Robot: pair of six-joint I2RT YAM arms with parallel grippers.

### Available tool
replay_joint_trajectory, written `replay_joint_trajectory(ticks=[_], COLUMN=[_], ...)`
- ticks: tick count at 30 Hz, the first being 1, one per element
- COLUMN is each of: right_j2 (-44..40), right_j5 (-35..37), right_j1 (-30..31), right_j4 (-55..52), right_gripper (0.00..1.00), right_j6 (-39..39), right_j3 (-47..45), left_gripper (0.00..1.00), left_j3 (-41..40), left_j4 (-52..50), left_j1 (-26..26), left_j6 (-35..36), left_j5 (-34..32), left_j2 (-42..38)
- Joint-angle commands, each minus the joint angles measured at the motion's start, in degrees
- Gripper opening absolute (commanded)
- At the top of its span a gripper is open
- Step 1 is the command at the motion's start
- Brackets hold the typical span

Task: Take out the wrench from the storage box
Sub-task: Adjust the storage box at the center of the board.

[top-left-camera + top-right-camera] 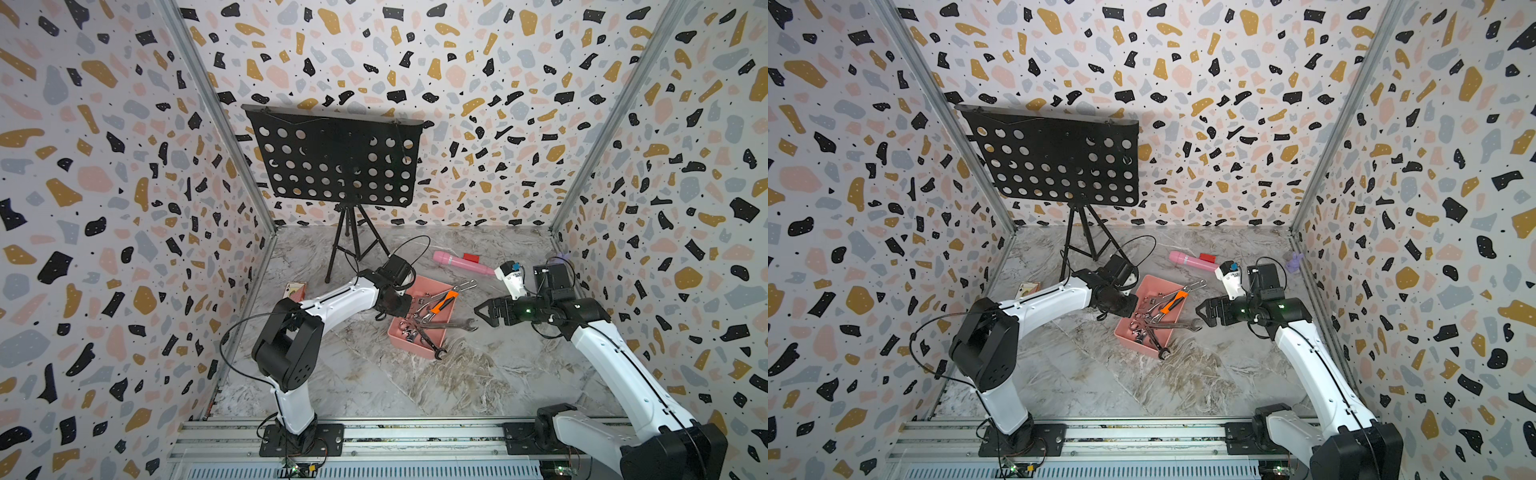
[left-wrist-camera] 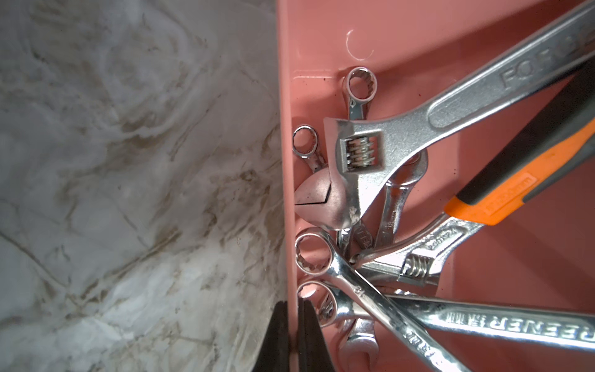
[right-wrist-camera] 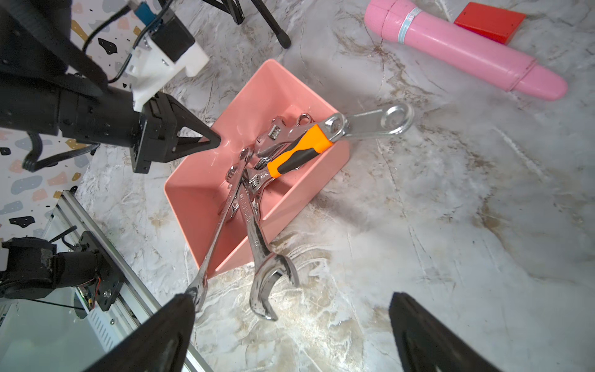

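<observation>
Marble table (image 1: 374, 386), walled on three sides. Its widest bare stretch lies between the box and the front rail. Stand (image 1: 336, 162) takes the far left corner, legs just behind the left arm.

Box (image 1: 432, 286) sits mid-table, askew, one corner pointing toward the rail. Left gripper (image 2: 293, 310) is clenched on the box's left wall, one finger outside and one inside, wall pinched between. Right gripper (image 3: 291, 295) is spread wide and empty, well above the table just right of the box, with only a narrow strip of table between them.

Wrenches (image 2: 363, 180) are heaped inside the box, heads crowded against the pinched wall. Three overhang the rim:
- Open-end wrench (image 3: 267, 280) crosses the right wall, head out over the table, in front of the right gripper's gap.
- Slim wrench (image 3: 212, 244) leans over the near corner, ring end by one finger (image 3: 167, 322); contact unclear.
- Plain adjustable (image 3: 380, 124) juts past the far right rim.

Orange-grip adjustable (image 1: 444, 302) lies atop the heap, handle end at the right rim.

Pink cylinder (image 1: 461, 262) and red block (image 1: 471, 257) lie side by side on the far side, apart from the box. Card box (image 1: 295, 291) is at the left wall, behind the left arm.
</observation>
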Motion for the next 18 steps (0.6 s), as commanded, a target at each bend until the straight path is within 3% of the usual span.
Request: replay_joint_trajectory(ticks=[1,12,18], right_j2=[0.7,5.2,6.4], right_j5=[0.1,-2.8,-1.6], right_j1=[0.3,0.5,2.5], right_j4=[-3.1,-6.2,-7.4], right_gripper=[1.00,1.00,1.00], right_j6=[-2.8,-7.5,-9.8], right_j3=[3.6,8.6,9.6], left_gripper=[0.01,0.01,0.03], left_j3=[-2.9,-14.8,-14.7], left_j4=[-0.9,7.2,7.8], left_j1=[-0.8,-5.2,-6.2], left_j6=[-7.5,-27.0,-27.5], left_j5=[-2.9,-5.8,-6.3], left_j2=[-6.4,-14.6,-14.2])
